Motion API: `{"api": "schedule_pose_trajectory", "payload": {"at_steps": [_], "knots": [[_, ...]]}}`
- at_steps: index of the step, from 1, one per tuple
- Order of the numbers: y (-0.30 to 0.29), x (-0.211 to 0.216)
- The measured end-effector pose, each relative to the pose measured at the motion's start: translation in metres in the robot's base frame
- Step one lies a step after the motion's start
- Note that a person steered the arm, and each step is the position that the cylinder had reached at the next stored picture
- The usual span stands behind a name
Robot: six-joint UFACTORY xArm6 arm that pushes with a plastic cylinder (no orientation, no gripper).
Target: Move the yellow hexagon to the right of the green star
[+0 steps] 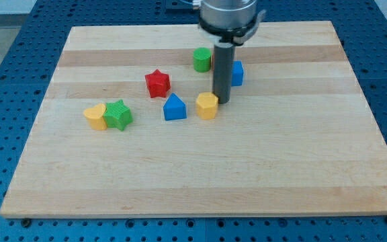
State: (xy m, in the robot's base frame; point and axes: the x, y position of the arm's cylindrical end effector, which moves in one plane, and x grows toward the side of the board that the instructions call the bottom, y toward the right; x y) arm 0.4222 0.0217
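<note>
Nearest the frame's bottom edge the wooden board (200,188) lies bare; above that, left of centre, the green star (119,114) sits touching a yellow heart-shaped block (95,116) on its left side. Further right in the same band stand a blue house-shaped block (175,107) and, just beside it, the yellow hexagon (207,105), near the middle of the frame. My tip (222,101) rests at the hexagon's upper right edge, touching or nearly so; there is no pincer on this rod, so no released or clenched state can be told. Behind these lie the red star (157,83), then a blue block (236,73) partly hidden by the rod, and a green round block (202,59) farthest back. I judge the push is at its start: the hexagon is well apart from the star, with the blue house-shaped block between them. The next move calls for driving the hexagon leftward while skirting that block, probably below it. The hexagon is squat, with no clear long axis or heading.
</note>
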Motion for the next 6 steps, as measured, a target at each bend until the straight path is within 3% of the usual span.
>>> {"api": "schedule_pose_trajectory", "payload": {"at_steps": [2,3,4,6], "knots": [[-0.048,0.046],[-0.015,0.070],[-0.030,0.109],[-0.047,0.097]]}}
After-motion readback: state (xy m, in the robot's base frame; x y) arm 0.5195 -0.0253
